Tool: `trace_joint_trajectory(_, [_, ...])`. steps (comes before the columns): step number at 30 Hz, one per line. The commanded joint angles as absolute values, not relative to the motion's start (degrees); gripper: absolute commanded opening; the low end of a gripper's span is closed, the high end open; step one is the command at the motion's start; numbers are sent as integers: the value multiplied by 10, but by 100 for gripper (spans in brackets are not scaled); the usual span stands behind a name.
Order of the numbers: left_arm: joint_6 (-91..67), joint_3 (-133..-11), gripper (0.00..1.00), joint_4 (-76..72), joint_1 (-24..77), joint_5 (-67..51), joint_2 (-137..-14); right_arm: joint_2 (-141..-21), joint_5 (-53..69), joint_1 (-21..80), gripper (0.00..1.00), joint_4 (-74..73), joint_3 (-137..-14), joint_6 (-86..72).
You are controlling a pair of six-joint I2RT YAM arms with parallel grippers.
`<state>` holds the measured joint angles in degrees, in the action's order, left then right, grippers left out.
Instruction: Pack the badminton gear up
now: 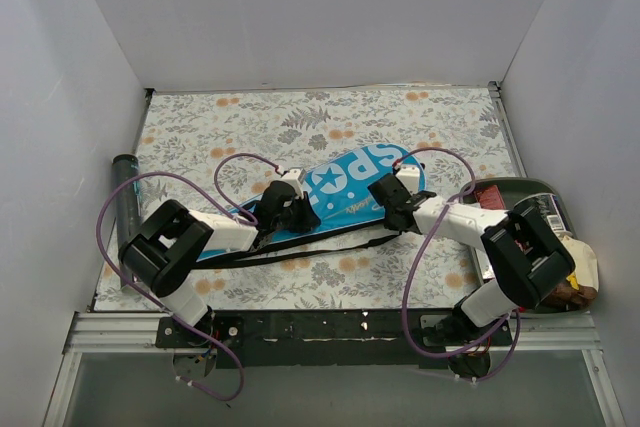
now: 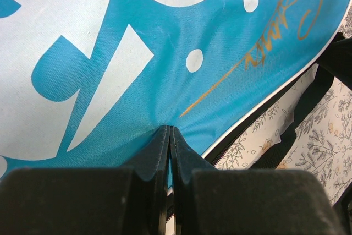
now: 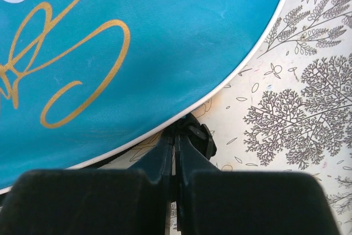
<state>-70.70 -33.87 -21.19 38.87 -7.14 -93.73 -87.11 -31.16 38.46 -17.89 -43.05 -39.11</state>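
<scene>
the cover (image 1: 345,187) is lying flat and slantwise across the middle of the table (image 1: 420,127), lettered face up, with its strap (image 1: 300,252) trailing along the near side. the tube (image 1: 127,209) is lying well apart from it, by the left wall.

the left gripper (image 2: 170,136) is pinching a pucker of the cover's blue cloth near mid-length, fingers pressed together on it. the right gripper (image 3: 176,138) is sitting at the piped rim of the wide end, fingers pressed together on a small black piece that is probably the zip tab (image 3: 199,136); the wrist view is too close to be certain. no rackets or shuttlecocks are showing, so whether they are inside cannot be told.

risks, as judged:
- the right fingers are gripping very little, so a pull along the rim is likely to slip off the tab.
- the left pinch is holding only loose cloth. if it is meant as an anchor, the cover may be dragging or bunching, and cloth could be catching in the zip.
- the strap is lying close under the rim and may be snagging the right fingers.
</scene>
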Motion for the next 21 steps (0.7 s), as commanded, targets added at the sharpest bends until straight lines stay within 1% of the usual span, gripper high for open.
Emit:
trace_joint_trajectory(1, [-686, -325, 0, -109, 403, -78, -979, -936, -252, 423, 1, -236, -416, -369])
trace_joint_trajectory(8, [-684, -325, 0, -110, 403, -79, -984, -994, -217, 505, 1, -202, -468, -374])
trace_joint_trajectory(13, [-684, -325, 0, -110, 404, -80, -983, -1018, -170, 556, 1, -164, -497, -374])
trace_joint_trajectory(21, [-684, -323, 0, -112, 404, -82, -978, -1012, -153, 584, 1, -148, -512, -394])
